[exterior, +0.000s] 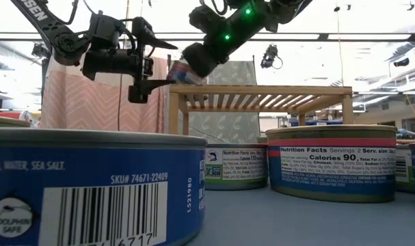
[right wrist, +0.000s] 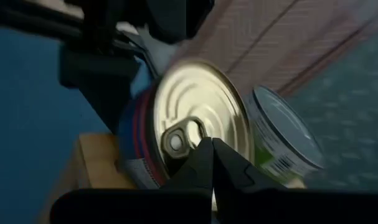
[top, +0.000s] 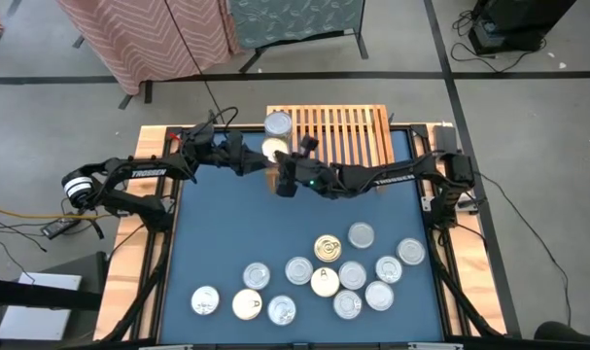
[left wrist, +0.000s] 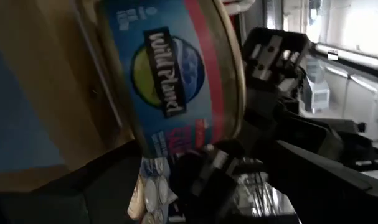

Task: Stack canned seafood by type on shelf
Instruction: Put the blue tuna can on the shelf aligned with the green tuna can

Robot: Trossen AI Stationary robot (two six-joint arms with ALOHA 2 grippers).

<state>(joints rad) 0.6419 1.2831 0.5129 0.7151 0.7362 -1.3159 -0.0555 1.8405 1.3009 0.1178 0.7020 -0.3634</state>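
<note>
a blue-topped table (top: 226, 233) holds a light-wood slatted shelf (top: 348, 131) at its far edge and a cluster of flat tins (top: 324, 277) near the front. both dark arms meet over the shelf's left end. a silver-topped tin (top: 278, 123) sits on that end. the right gripper (right wrist: 210, 165) pinches a gold-topped tin with a blue and red label (right wrist: 189, 127), tipped on edge just beside the silver one.
</note>
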